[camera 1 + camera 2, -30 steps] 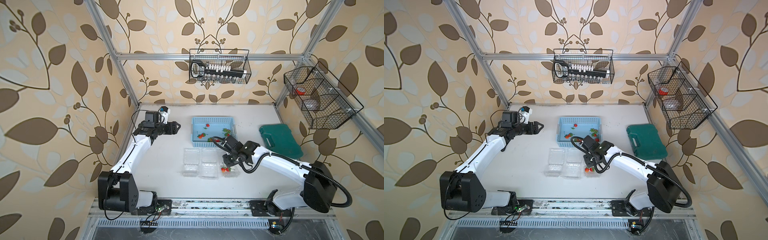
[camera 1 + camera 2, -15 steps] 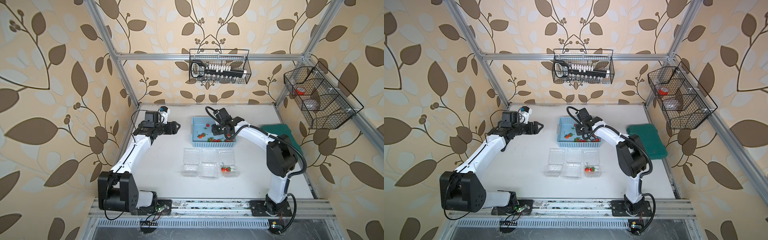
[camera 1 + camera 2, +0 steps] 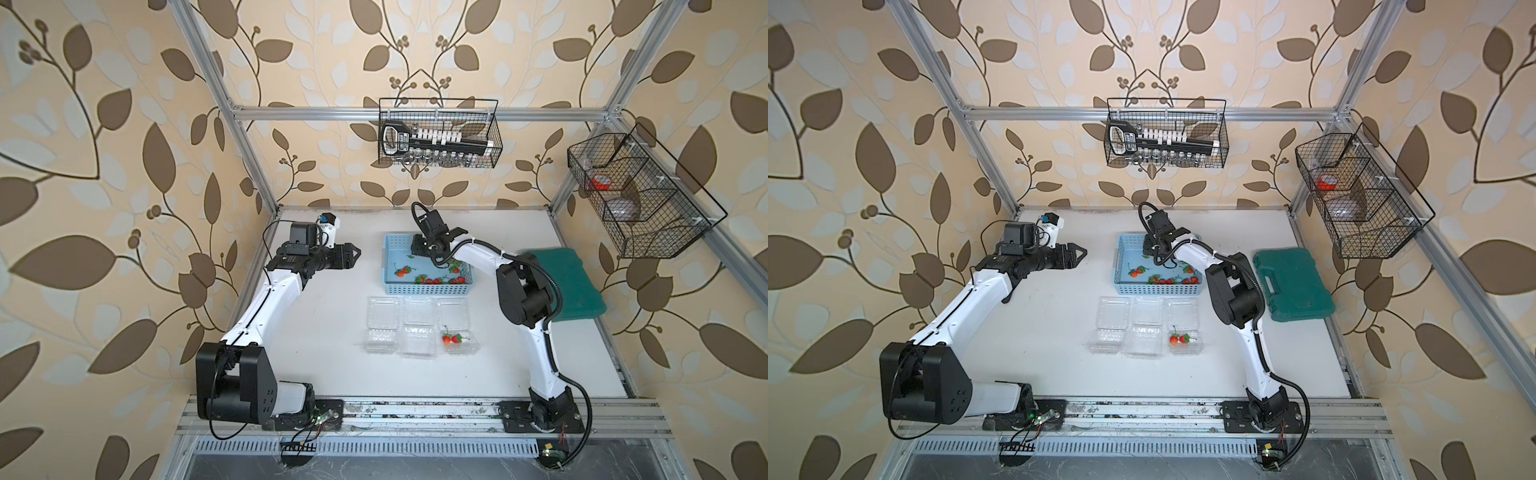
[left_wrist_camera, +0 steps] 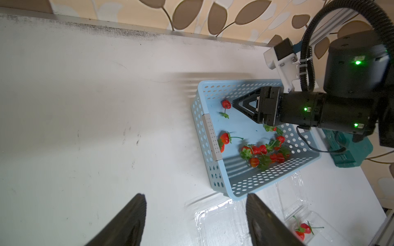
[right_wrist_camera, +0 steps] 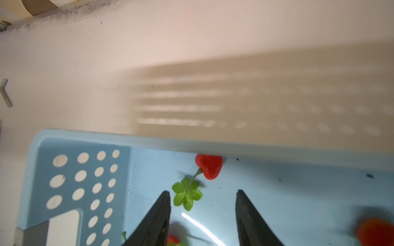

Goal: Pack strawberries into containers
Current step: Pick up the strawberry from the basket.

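Several strawberries (image 3: 432,280) lie in the light blue basket (image 3: 428,289). My right gripper (image 5: 203,192) is open and low inside the basket's far left corner. One strawberry (image 5: 209,166) lies against the wall just ahead of its tips, and its green cap (image 5: 187,194) is near one fingertip. Three clear containers (image 3: 417,328) stand open in a row in front of the basket. The right container (image 3: 453,309) holds two strawberries (image 3: 453,339). My left gripper (image 3: 353,254) is open and holds nothing, hovering over the table left of the basket.
A green tool case (image 3: 569,282) lies right of the basket, under the right arm's elbow. Black wire baskets hang on the back wall (image 3: 438,133) and the right wall (image 3: 636,199).
My right gripper has swung from over the right container back to the basket and dropped into its far left corner. The left arm has stayed still.
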`<action>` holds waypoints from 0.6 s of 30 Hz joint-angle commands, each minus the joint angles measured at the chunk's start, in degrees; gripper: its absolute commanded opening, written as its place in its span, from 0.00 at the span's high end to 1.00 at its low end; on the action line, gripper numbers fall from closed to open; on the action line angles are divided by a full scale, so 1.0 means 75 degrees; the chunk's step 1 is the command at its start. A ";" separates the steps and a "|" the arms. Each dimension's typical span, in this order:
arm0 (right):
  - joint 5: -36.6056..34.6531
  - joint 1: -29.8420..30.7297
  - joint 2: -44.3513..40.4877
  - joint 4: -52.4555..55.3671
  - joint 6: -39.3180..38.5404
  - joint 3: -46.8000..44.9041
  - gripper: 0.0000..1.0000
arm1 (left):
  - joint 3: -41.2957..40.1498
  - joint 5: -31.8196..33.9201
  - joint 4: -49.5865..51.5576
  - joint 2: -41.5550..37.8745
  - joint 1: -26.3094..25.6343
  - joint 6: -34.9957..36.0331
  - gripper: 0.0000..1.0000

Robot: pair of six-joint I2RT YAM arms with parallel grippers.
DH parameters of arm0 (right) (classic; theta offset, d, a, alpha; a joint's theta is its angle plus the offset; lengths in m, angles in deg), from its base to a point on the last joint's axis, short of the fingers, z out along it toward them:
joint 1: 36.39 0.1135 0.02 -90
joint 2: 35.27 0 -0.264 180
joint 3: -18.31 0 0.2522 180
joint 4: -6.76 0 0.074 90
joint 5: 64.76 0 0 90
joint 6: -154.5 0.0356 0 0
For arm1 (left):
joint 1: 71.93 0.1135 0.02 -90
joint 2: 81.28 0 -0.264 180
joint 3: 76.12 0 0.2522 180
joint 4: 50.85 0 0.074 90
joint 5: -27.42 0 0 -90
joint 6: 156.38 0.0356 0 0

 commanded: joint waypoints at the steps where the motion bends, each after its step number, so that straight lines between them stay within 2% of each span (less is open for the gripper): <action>1: -0.0275 -0.0073 0.0369 0.0064 0.0660 0.0342 0.51 | 0.0274 -0.0044 -0.0013 0.0026 -0.0085 0.0048 0.24; 6: -0.0203 -0.0098 0.0752 0.0234 0.0807 0.0875 0.51 | 0.0270 -0.0089 -0.0014 -0.0003 -0.0083 0.0043 0.24; 18: -0.0270 0.0012 0.1146 0.0338 0.0805 0.1040 0.52 | 0.0268 -0.0089 -0.0023 -0.0015 -0.0085 0.0025 0.24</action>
